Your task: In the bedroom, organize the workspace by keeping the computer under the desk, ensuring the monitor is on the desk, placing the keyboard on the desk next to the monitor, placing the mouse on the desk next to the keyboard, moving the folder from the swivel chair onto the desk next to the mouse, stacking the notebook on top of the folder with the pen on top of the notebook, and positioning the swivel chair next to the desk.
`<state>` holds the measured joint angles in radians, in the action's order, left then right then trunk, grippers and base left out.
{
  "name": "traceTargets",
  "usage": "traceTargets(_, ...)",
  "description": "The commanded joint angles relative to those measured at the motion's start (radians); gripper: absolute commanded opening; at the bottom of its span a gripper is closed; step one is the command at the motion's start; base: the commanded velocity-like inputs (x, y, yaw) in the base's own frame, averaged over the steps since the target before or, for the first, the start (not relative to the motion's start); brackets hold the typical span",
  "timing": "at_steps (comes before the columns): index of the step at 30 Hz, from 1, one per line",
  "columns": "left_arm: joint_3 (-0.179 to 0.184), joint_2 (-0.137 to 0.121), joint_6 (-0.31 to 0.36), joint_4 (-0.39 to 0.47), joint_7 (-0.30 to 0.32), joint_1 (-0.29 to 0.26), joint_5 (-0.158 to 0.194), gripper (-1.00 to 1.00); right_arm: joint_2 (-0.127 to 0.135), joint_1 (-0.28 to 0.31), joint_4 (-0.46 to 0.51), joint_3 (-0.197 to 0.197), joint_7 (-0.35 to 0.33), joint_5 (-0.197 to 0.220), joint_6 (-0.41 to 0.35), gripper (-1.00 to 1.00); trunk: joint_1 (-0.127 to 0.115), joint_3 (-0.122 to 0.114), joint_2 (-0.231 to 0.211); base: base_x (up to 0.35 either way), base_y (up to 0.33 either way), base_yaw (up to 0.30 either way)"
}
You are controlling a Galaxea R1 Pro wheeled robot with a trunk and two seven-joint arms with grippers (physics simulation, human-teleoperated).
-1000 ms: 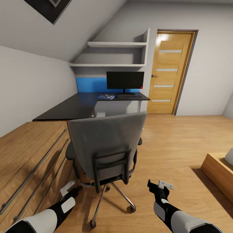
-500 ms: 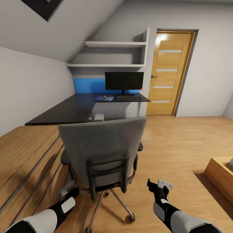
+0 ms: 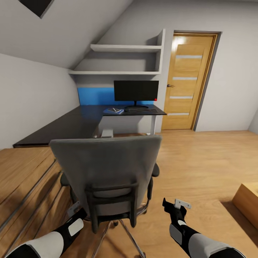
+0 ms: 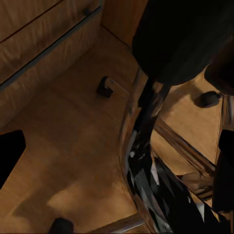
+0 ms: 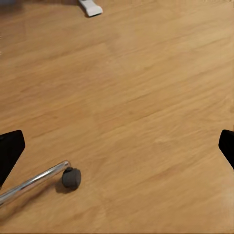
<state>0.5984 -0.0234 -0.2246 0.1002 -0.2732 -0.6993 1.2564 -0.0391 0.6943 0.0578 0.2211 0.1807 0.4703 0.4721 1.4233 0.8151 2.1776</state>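
Note:
The swivel chair [image 3: 107, 172] stands right in front of me, its grey back turned to me. Its chrome base [image 4: 146, 165] shows between my left gripper's [image 4: 117, 161] wide-open fingers, and one caster [image 5: 71, 178] lies near my open right gripper [image 5: 117, 148]. Both grippers hang low, left [image 3: 77, 209] and right [image 3: 177, 208] of the chair. Beyond it, the black desk [image 3: 71, 125] carries the monitor [image 3: 136, 90], the keyboard [image 3: 141, 110] and the blue folder [image 3: 114, 111] with a small dark notebook and pale pen on top. A light-grey box [image 3: 106, 133], perhaps the computer, sits under the desk. The mouse is too small to tell.
A low light-wood cabinet [image 3: 25, 186] runs along my left. A blue wall panel [image 3: 95, 96] and white shelves [image 3: 125, 59] sit behind the desk. A wooden door [image 3: 186, 79] is at the back right, a wood box [image 3: 247, 200] at the right edge. Open floor lies to the right.
My view has advanced toward the desk, and the chair back now looms larger and nearer. Both grippers keep the same open pose.

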Motion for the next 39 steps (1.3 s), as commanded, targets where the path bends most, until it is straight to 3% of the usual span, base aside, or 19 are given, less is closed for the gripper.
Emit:
traceTargets(1, 0.023, 0.0, 0.001, 0.004, -0.004, 0.0, 0.005, 1.0, 0.0, 0.001, 0.0, 0.009, 0.005, 0.006, 0.002, 1.0, 0.0, 0.001, 0.0, 0.318, -0.074, 0.0)
traceTargets(10, 0.024, 0.002, 0.001, 0.004, -0.004, 0.0, 0.005, 1.0, -0.001, 0.001, -0.001, 0.01, 0.005, 0.005, 0.002, 1.0, 0.0, 0.0, 0.0, 0.318, -0.082, -0.018)
traceTargets(26, 0.033, 0.003, 0.001, 0.005, -0.004, 0.0, 0.005, 1.0, -0.001, 0.001, -0.001, 0.009, 0.006, 0.005, 0.002, 1.0, 0.0, -0.014, 0.0, 0.277, -0.198, -0.151)
traceTargets(39, 0.033, 0.003, 0.002, 0.005, -0.001, 0.0, 0.005, 1.0, -0.001, 0.001, -0.001, 0.009, 0.005, 0.005, 0.002, 1.0, 0.0, -0.015, 0.0, -0.104, -0.049, -0.005)
